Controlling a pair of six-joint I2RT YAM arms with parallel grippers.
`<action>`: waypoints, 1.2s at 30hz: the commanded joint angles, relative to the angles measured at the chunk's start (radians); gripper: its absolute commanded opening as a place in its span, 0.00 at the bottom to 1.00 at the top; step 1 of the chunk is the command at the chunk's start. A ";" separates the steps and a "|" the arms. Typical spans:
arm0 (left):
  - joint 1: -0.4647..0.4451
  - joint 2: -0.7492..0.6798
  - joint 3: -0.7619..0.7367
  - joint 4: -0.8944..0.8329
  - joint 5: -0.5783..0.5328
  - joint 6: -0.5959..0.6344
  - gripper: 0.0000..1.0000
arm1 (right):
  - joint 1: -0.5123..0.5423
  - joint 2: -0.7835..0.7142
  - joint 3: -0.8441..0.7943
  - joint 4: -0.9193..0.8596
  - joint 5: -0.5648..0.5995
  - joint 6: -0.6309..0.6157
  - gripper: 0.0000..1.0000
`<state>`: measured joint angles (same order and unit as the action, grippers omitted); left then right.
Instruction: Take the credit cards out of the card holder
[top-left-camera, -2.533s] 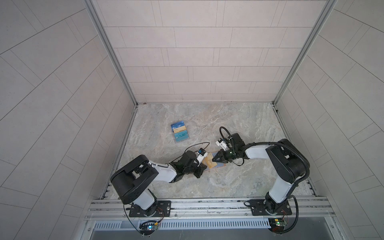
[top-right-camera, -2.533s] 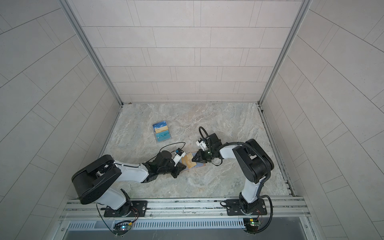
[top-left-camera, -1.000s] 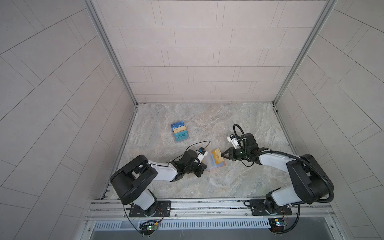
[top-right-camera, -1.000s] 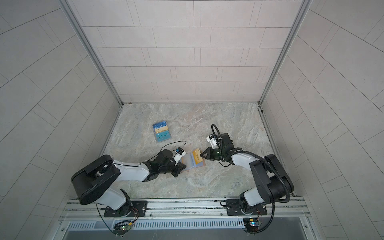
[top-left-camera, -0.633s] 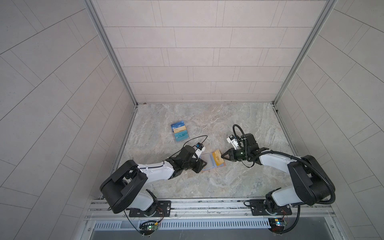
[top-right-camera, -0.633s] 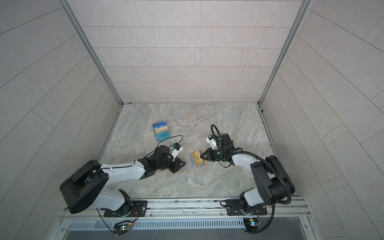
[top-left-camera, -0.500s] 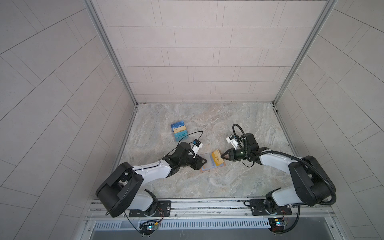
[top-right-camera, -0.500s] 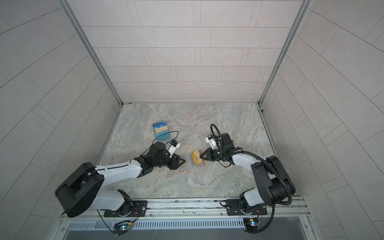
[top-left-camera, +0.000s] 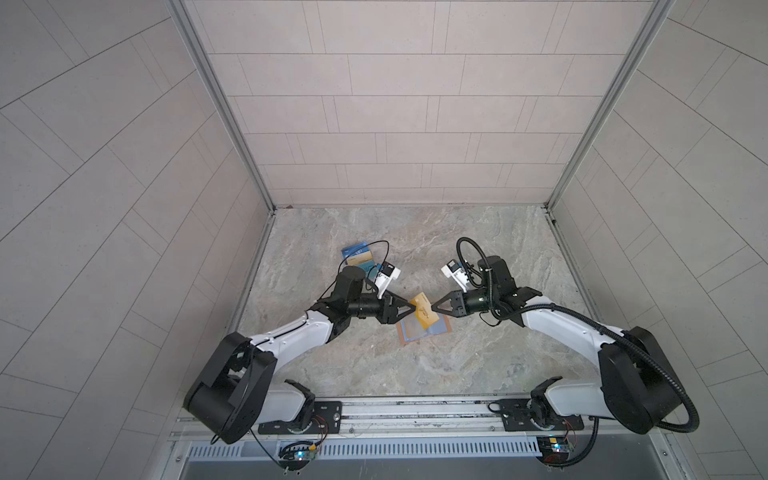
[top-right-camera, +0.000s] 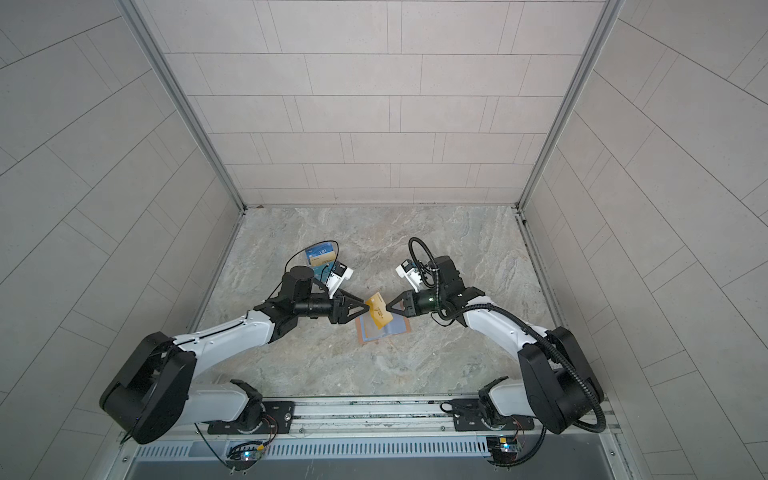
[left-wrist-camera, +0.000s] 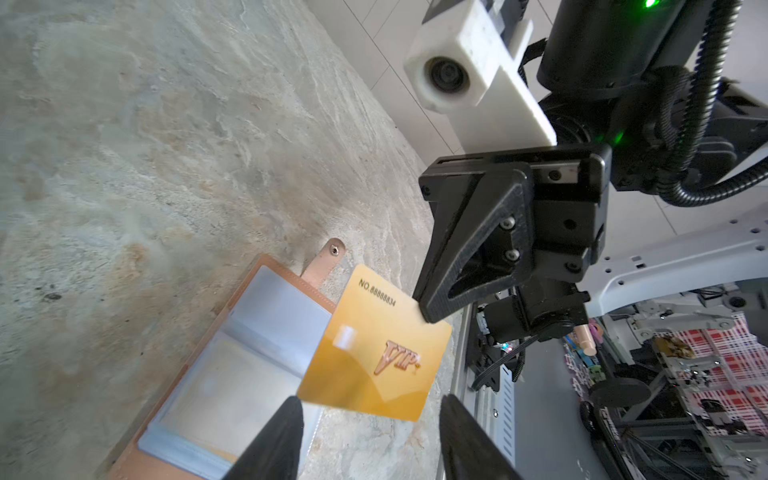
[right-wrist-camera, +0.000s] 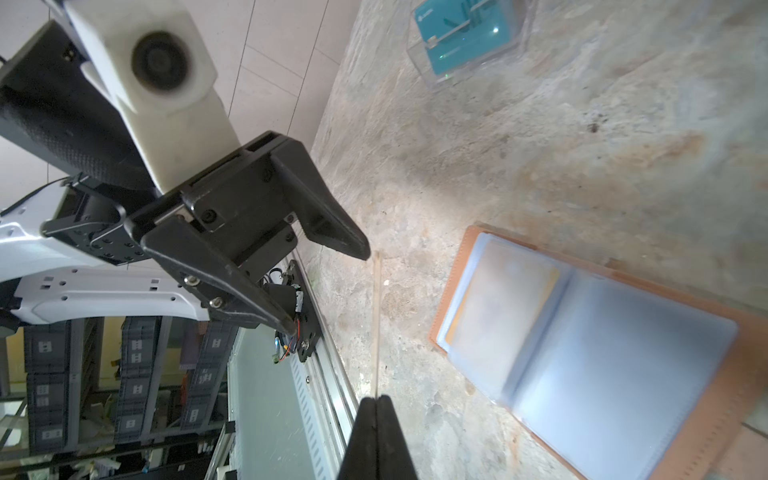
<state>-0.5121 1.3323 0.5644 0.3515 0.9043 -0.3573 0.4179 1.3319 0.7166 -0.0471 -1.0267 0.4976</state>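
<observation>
The gold plastic card (left-wrist-camera: 374, 349), glossy, stamped with a raised "VIP" and a printed number along one edge, hangs tilted in the air. The right gripper (top-left-camera: 434, 308), jaws pressed together, pinches it at one corner. In both top views it sits over the 12 o'clock side of the tan leather bifold card holder (top-left-camera: 409, 334), clear of the sleeves. The right wrist view shows the card (right-wrist-camera: 377, 324) edge-on, as a thin pale line running out from the closed fingertips (right-wrist-camera: 376, 403).

The holder (right-wrist-camera: 582, 353) lies open and flat on the grey-veined marble table (top-left-camera: 478, 232), slightly toward 6 o'clock of the table's middle. Its pale blue-grey plastic sleeves face up, and a yellowish edge shows through one of them. Its snap-button tab (left-wrist-camera: 328, 257) lies flat on the marble, sticking out past one edge.

The left gripper (top-left-camera: 409, 312) reaches in from 9 o'clock with its jaws spread. Its fingertips (left-wrist-camera: 291, 405) straddle the card's free edge, but I cannot tell whether they touch it. The two grippers face each other nose to nose, leaving little room between them.

A stack of blue, gold and teal cards in a clear plastic case (top-left-camera: 357, 257) sits at 10 o'clock from the holder, close behind the left wrist. Bare marble opens out toward 12 o'clock, and toward 6 o'clock as far as the metal rail (top-left-camera: 415, 409).
</observation>
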 joint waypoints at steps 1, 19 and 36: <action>0.031 0.001 0.014 0.050 0.061 -0.029 0.56 | 0.009 -0.035 0.016 -0.043 -0.030 -0.043 0.00; 0.039 0.005 -0.003 0.103 0.122 -0.080 0.50 | 0.048 -0.054 0.063 -0.096 -0.050 -0.086 0.00; 0.017 0.036 -0.005 0.198 0.175 -0.179 0.06 | 0.046 -0.036 0.100 -0.140 0.003 -0.123 0.08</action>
<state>-0.4911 1.3788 0.5610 0.5304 1.0893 -0.5297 0.4633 1.3033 0.7948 -0.1764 -1.0340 0.4038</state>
